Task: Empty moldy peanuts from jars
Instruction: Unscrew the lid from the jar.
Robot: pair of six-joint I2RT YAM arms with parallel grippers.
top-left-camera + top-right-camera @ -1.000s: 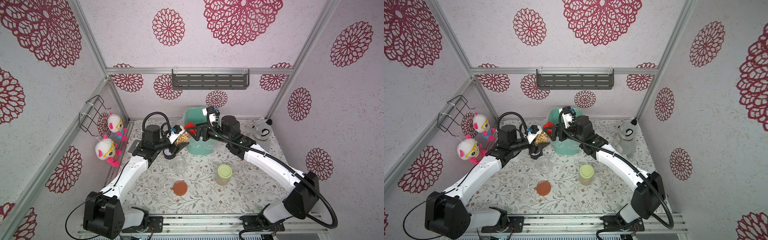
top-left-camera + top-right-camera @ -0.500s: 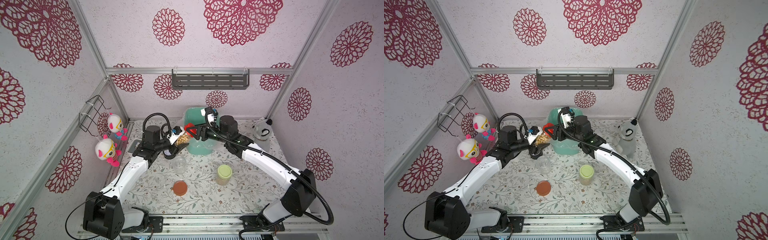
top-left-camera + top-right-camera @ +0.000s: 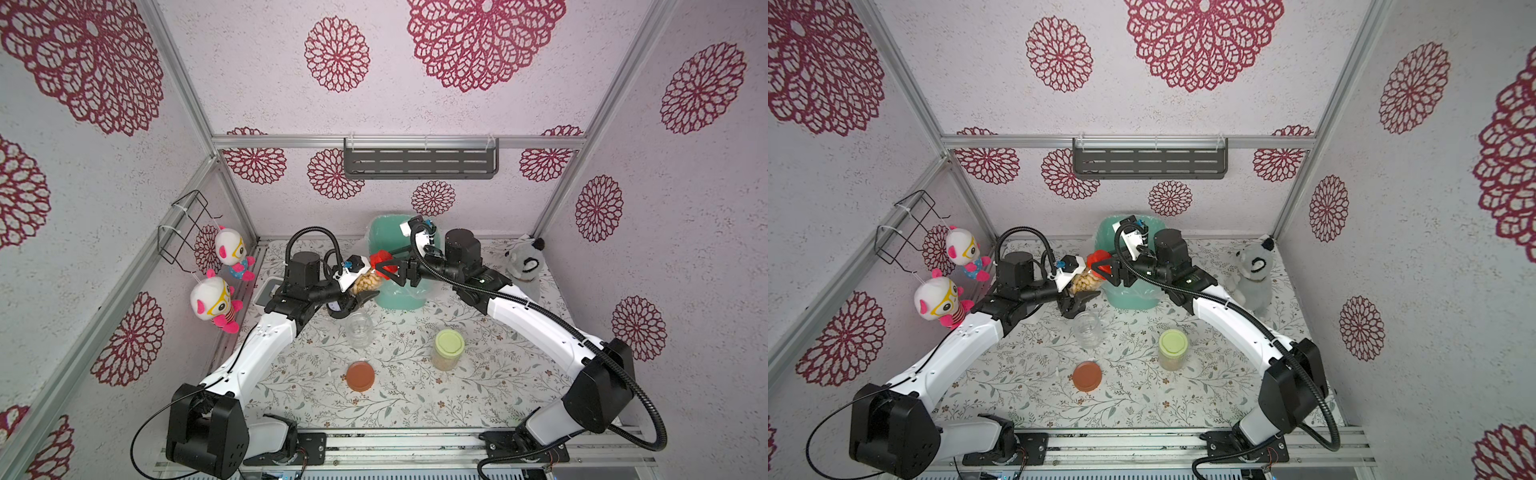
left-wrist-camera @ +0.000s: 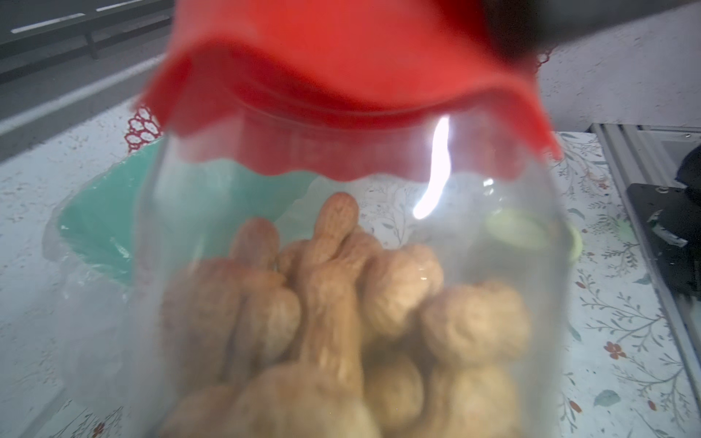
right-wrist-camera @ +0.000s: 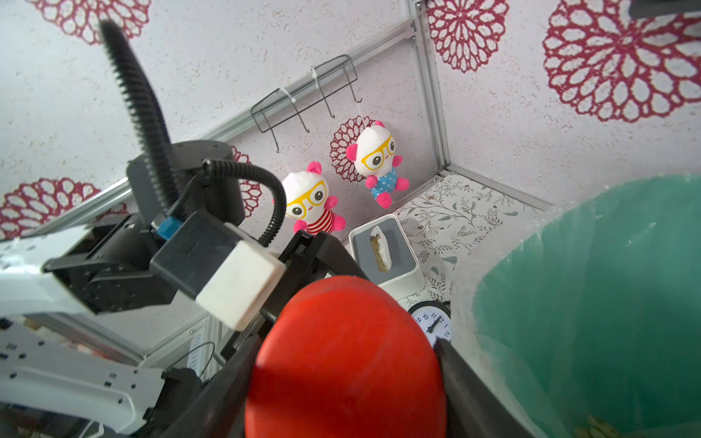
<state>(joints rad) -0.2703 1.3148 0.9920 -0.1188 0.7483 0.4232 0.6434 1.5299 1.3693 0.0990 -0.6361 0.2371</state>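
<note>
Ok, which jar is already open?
The empty jar, standing lidless on the table; the held jar wears a red lid, the third jar a yellow-green lid.

Left gripper (image 3: pixel 365 287) clamps held jar (image 3: pixel 370 279), which is tilted with peanuts (image 4: pixel 322 322) inside. The fitted lid (image 3: pixel 380 266) points toward right gripper (image 3: pixel 386 271), whose fingers press on either side of it. Bin (image 3: pixel 384 232) stands just behind and below right gripper. Open jar (image 3: pixel 359 330) stands upright on table (image 3: pixel 415 399), just in front of left gripper. Loose lid (image 3: pixel 360 376) lies farther forward. Capped jar (image 3: pixel 449 349) stands in front of right gripper, well apart.
</note>
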